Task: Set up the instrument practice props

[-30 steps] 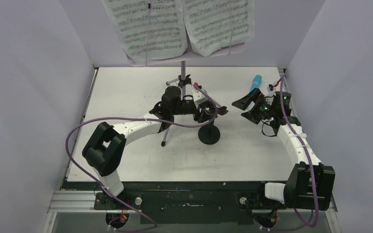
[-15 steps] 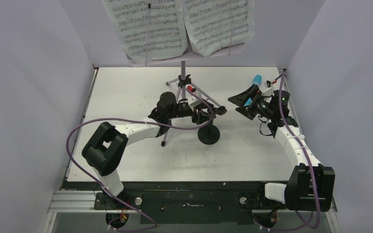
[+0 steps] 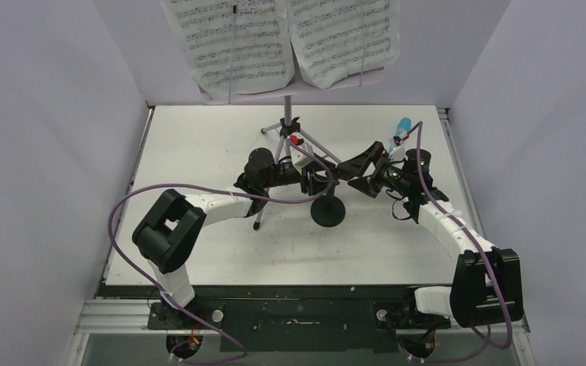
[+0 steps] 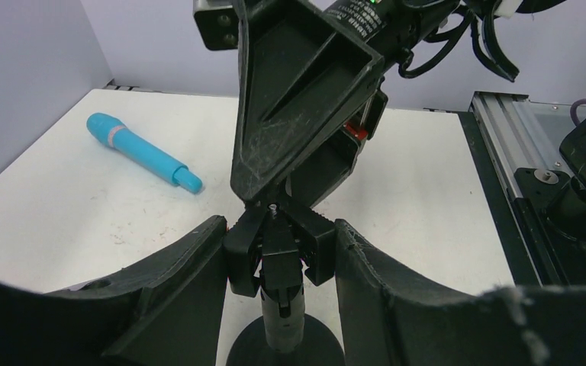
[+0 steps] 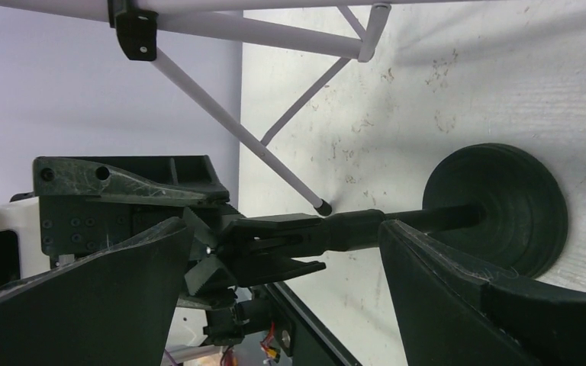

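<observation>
Turquoise microphone (image 4: 141, 151), black mic stand (image 3: 328, 211), lilac music stand (image 3: 288, 107) (white pages (image 3: 236, 46) printed with notation).

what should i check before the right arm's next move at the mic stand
1. left claw clamped on the clip of the mic stand: ok
2. mic stand base flat on the table, post upright: ok
3. right claw wide open and aimed at the clip: ok
4. right claw clear of the clip: cannot tell
5. turquoise microphone lying free on the table, away from both claws: ok
6. sheet-music pages in place on the music stand: ok
</observation>
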`<control>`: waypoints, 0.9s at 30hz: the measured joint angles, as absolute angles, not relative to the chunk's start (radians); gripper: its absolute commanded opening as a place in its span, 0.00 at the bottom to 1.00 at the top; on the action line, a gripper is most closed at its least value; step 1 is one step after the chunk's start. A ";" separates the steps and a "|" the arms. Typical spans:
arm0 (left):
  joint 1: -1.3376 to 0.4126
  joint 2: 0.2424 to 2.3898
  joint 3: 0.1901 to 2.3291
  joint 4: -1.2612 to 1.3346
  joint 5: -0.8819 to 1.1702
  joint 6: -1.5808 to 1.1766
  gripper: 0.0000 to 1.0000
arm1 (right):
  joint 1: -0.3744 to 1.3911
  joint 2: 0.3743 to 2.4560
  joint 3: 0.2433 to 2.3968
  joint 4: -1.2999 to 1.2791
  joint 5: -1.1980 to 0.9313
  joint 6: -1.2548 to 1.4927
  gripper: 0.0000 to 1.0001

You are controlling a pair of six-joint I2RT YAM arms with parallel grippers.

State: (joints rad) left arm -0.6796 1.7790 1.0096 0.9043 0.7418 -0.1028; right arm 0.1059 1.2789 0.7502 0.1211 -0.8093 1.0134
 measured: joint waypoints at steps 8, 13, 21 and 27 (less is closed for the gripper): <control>-0.679 1.781 1.007 0.919 0.743 -0.120 0.00 | 0.113 1.295 0.735 0.194 -0.811 1.069 0.78; -0.679 1.782 1.005 0.925 0.743 -0.125 0.00 | 0.113 1.295 0.722 0.241 -0.811 1.101 0.54; -0.678 1.783 1.004 0.928 0.746 -0.131 0.00 | 0.113 1.294 0.719 0.246 -0.807 1.120 0.24; -0.678 1.785 1.003 0.931 0.748 -0.132 0.00 | 0.113 1.273 0.731 0.189 -0.783 1.090 0.15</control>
